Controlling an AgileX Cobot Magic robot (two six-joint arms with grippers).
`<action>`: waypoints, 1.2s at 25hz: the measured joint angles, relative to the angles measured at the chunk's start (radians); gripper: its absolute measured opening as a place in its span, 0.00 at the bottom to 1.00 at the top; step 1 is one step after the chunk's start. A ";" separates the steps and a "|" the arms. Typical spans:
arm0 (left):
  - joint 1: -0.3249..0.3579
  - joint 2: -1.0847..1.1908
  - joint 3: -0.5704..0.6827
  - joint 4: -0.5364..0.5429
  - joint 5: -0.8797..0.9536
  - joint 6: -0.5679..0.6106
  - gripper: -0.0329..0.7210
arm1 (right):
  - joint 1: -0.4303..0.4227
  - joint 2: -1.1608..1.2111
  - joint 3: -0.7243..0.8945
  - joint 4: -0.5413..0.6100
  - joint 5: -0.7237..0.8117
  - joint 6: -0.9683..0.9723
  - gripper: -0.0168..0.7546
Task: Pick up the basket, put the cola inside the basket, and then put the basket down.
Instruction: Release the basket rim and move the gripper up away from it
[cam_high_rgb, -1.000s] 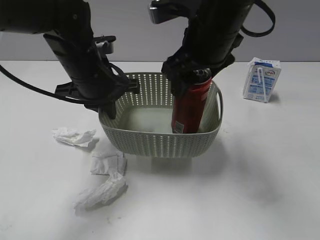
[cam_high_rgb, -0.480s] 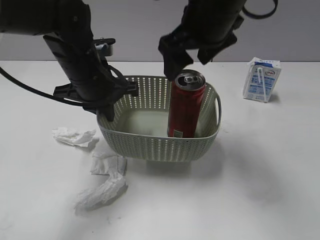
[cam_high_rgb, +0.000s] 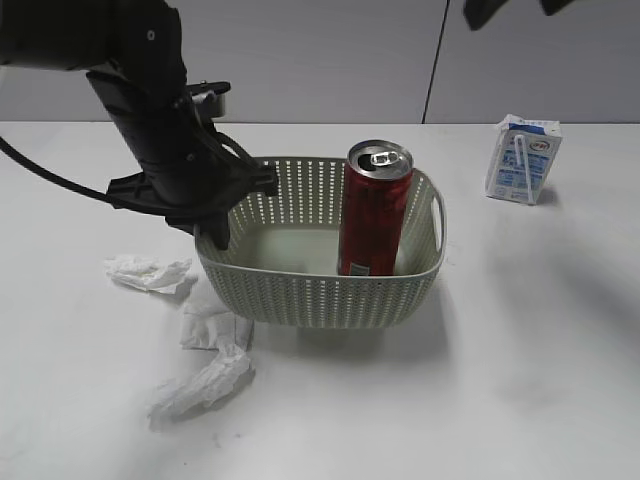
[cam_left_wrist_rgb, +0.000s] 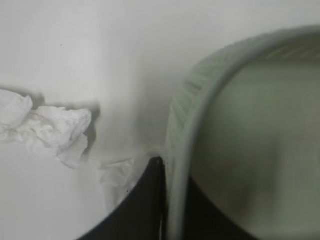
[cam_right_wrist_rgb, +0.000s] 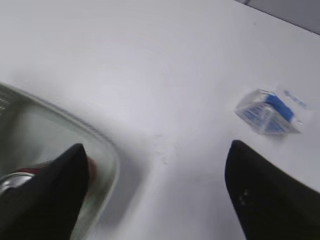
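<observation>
Two spread right fingers (cam_right_wrist_rgb: 45, 200) high above cola (cam_high_rgb: 374, 210); left fingers (cam_left_wrist_rgb: 135, 205) pinching basket (cam_high_rgb: 320, 285) rim.

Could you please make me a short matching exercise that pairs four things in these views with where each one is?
Things:
1. cola
2. drink carton
3. crumpled tissues
4. left tool

Places:
A. clamped on the basket's left rim
B. on the table left of and in front of the basket
C. upright inside the basket, near its right side
D. alone on the table, far right

Pairs: 1-C, 2-D, 3-B, 4-A
</observation>
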 joint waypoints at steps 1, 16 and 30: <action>0.000 0.000 0.000 -0.002 0.003 0.000 0.04 | -0.029 -0.018 0.028 0.000 0.000 0.000 0.84; 0.001 0.018 -0.001 -0.043 -0.110 0.002 0.04 | -0.130 -0.792 0.822 0.065 -0.114 -0.014 0.79; 0.002 0.134 -0.007 -0.056 -0.175 -0.013 0.04 | -0.131 -1.526 1.291 0.064 -0.136 -0.041 0.78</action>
